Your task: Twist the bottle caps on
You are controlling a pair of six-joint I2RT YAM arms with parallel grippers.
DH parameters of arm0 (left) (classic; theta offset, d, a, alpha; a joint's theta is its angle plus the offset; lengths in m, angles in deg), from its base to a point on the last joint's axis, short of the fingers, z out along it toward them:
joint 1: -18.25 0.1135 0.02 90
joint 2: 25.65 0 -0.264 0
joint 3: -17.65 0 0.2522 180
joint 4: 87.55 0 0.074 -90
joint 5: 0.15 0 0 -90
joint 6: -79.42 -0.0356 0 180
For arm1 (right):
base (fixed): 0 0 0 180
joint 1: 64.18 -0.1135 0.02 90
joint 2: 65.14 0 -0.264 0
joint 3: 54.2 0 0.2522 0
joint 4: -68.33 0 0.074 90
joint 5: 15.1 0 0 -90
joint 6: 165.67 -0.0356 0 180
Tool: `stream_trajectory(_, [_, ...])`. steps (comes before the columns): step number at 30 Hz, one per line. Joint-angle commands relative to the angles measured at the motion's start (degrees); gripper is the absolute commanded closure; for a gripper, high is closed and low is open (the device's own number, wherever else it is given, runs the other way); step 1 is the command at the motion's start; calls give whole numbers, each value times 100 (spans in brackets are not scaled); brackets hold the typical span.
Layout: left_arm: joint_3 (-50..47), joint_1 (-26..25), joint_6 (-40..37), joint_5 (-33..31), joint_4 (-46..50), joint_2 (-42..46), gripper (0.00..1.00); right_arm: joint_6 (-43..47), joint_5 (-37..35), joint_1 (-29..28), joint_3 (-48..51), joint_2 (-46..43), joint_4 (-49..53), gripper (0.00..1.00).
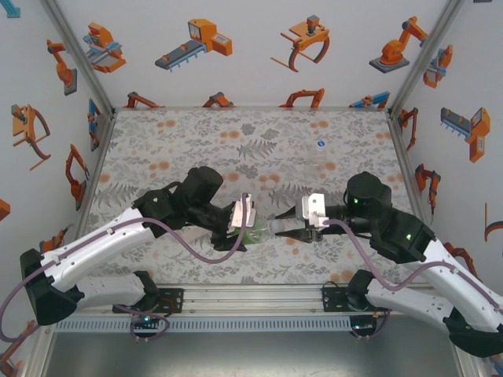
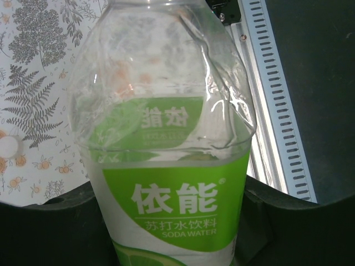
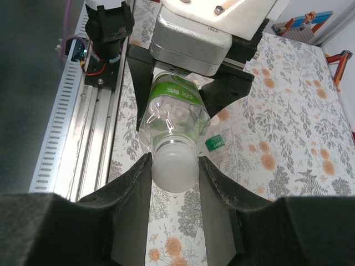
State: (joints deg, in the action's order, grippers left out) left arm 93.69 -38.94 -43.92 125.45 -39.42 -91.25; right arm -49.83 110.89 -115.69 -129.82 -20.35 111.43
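A whitish-clear bottle (image 1: 258, 231) with a green-and-white label is held level between the two arms, well above the table near its front edge. My left gripper (image 1: 244, 216) is shut on the bottle's labelled body (image 2: 172, 166), its dark fingers (image 2: 44, 233) pressed against both sides. My right gripper (image 3: 173, 166) is shut on a whitish cap (image 3: 175, 172) that sits on the bottle's neck (image 3: 175, 145). One black pad (image 3: 133, 194) lies on each side of the cap. A blue cap (image 1: 321, 144) lies on the table toward the back, right of centre.
The metal rail (image 1: 251, 298) carrying the arm bases runs along the near edge. A small green label (image 3: 215, 142) shows on the table under the bottle. A small white round thing (image 2: 8, 147) lies on the patterned cloth. Walls close in the left, right and back.
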Motion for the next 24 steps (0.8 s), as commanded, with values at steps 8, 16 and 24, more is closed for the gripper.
stream_trajectory(8, [213, -134, -254, 366, 67, 14, 100, 511, 350, -9, 39, -101, 237, 85])
stream_trajectory(16, [225, -156, -245, 569, 102, -1, 100, 676, 211, -9, 6, -139, 432, 85])
stream_trajectory(24, [265, -219, -220, 532, 108, -74, 100, 676, 471, -9, -2, -53, 220, 85])
